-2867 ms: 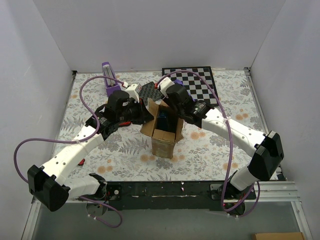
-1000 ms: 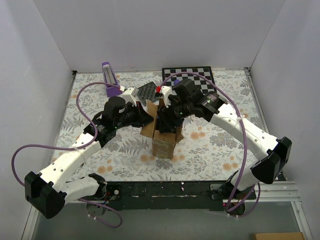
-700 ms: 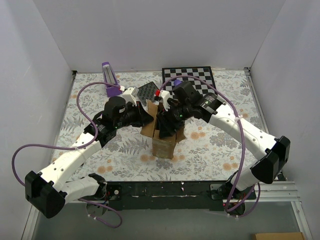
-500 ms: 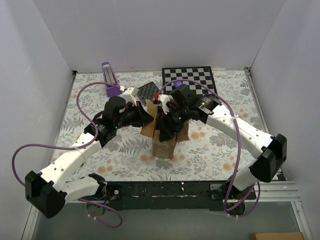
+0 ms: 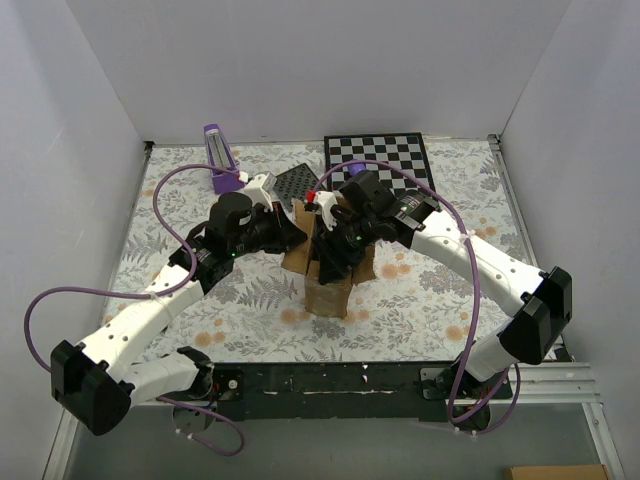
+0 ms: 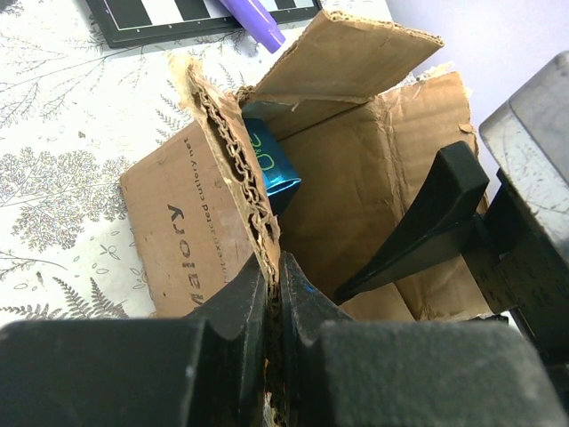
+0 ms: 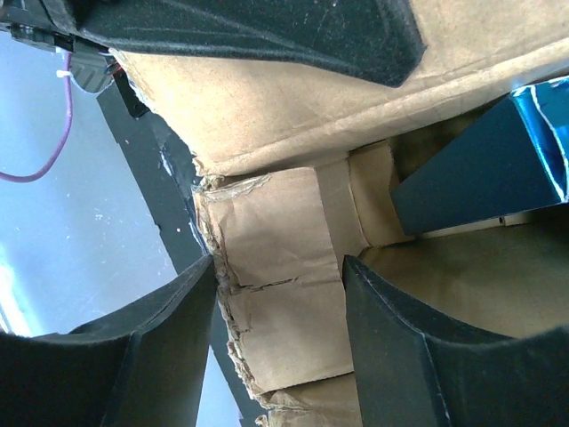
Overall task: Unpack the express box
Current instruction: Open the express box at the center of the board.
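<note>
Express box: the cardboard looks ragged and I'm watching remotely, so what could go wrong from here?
The left fingers pinch a frayed, torn flap; it may rip away and free the express box to tip. The right fingers, closed on the small front flap of the box, could snag its cardboard wall or push the blue packet deeper.

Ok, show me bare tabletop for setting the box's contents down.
Bare: the strip in front of the box, between the left arm and right arm; also right of the chessboard, up to the wall. Crowded: around and behind the box.
</note>
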`<state>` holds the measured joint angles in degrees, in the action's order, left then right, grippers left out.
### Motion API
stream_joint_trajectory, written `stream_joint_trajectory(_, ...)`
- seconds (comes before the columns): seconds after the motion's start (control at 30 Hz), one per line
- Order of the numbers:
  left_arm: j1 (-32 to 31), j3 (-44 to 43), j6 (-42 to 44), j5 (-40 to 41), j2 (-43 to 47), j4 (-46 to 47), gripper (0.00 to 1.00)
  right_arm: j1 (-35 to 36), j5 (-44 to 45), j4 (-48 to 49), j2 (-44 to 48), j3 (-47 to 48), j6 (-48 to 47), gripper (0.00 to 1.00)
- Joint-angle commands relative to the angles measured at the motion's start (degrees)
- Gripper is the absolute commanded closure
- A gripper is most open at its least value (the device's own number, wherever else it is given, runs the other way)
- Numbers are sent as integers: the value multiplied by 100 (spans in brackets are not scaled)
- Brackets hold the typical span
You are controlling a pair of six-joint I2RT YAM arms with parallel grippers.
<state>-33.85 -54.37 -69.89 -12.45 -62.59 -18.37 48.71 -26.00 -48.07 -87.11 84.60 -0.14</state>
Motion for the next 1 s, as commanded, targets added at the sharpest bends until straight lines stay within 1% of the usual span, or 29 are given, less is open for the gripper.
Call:
stream_joint_trajectory(0.0,-26,76,133,304,-228,-668,100,25,-537,35,221,189,155,54)
stream_joint_trajectory(0.17,-26,58,81,375,-210,-677,100,25,-669,149,422,232,322,54)
stream_joint_trajectory(0.27,-26,49,37,375,-228,-668,100,25,-748,176,493,285,410,52)
stream_joint_trajectory(0.5,-26,14,-25,375,-245,-677,100,25,-880,184,599,286,489,43)
stream_joint_trajectory(0.63,-26,-3,-42,410,-263,-677,100,25,-933,219,643,233,524,41)
stream_joint_trajectory(0.73,-26,-21,-86,427,-306,-685,100,25,-1012,281,669,224,576,41)
stream_joint_trajectory(0.97,-26,-91,-192,436,-386,-703,100,130,-1179,395,678,180,708,54)
